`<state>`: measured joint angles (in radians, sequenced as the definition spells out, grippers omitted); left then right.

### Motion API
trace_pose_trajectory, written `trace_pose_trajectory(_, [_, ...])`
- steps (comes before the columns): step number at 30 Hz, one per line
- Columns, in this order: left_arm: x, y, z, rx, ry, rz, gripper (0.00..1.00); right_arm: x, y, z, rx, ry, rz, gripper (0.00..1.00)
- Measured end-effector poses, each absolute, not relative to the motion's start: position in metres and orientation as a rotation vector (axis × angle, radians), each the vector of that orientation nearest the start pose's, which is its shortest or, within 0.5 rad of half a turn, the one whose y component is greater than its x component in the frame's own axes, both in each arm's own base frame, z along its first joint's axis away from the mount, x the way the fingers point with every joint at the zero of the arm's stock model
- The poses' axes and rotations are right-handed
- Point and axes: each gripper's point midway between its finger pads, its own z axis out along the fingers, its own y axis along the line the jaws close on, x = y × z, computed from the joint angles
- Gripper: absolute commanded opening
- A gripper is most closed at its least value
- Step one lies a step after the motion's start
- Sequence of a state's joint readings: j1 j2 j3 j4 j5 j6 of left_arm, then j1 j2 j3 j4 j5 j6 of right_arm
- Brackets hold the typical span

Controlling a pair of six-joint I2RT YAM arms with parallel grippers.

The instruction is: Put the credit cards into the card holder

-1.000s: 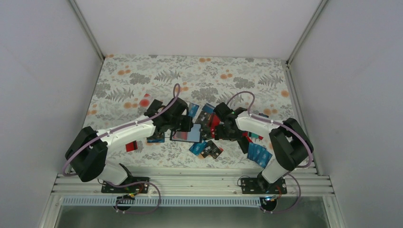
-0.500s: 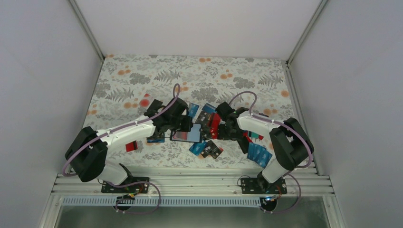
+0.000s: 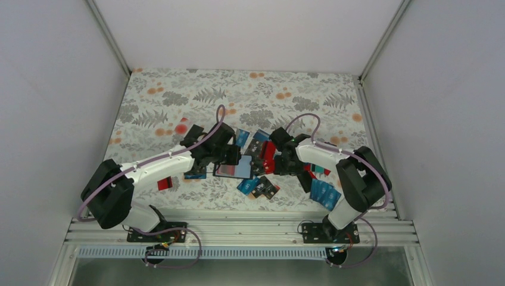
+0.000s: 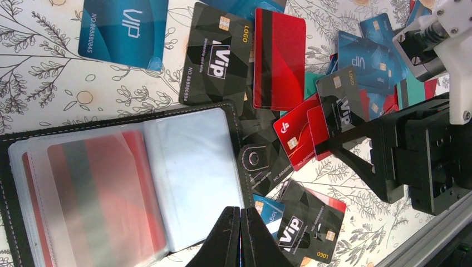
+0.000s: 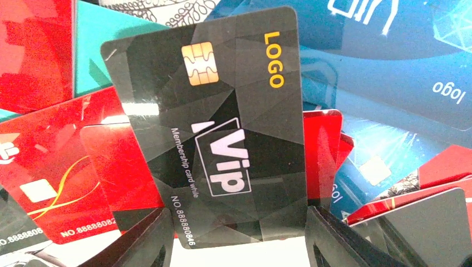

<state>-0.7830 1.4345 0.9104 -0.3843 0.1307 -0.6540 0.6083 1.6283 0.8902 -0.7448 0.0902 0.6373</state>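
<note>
Floral-print cloth covers the desk [image 3: 178, 101] inside a white-walled enclosure.

Card holder [image 4: 192, 167]: lies open and flat at the lower left of the left wrist view, clear sleeves up, with a red card [image 4: 94, 189] showing inside. In the overhead view it sits at centre, between the two arms.

Credit cards [image 4: 278, 58]: a loose, overlapping pile just right of the holder, in black, red, blue and teal, some touching its edge. More blue cards [image 3: 324, 193] lie at the lower right of the overhead view.

Black VIP card [image 5: 222, 133]: on top of the pile, framed by the right end effector [image 5: 239, 247]. Its fingers [image 5: 142, 242] stand apart at either long edge. Contact looks likely, but a firm clamp cannot be confirmed.

Left end effector [image 4: 240, 222]: fingers together, tip over the holder's lower right corner. Whether it pins a sleeve cannot be told.

Assessment: the step in hand is taking the black card. Recommend a square grip on both edges and lifting that card alone clear of its neighbours. It should then go short edge first into an empty sleeve, with the holder held flat.
</note>
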Motion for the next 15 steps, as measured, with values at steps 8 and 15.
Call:
trace_pose_trajectory(8, [0.250,-0.280,0.115,0.228,2.620,-0.729,0.02,0.239,0.153,0.018,0.019,3.014,0.014,0.54])
trace_pose_trajectory(15, [0.250,-0.281,0.123,0.215,2.602,-0.750,0.03,0.237,0.166,0.034,0.011,2.996,0.155,0.54])
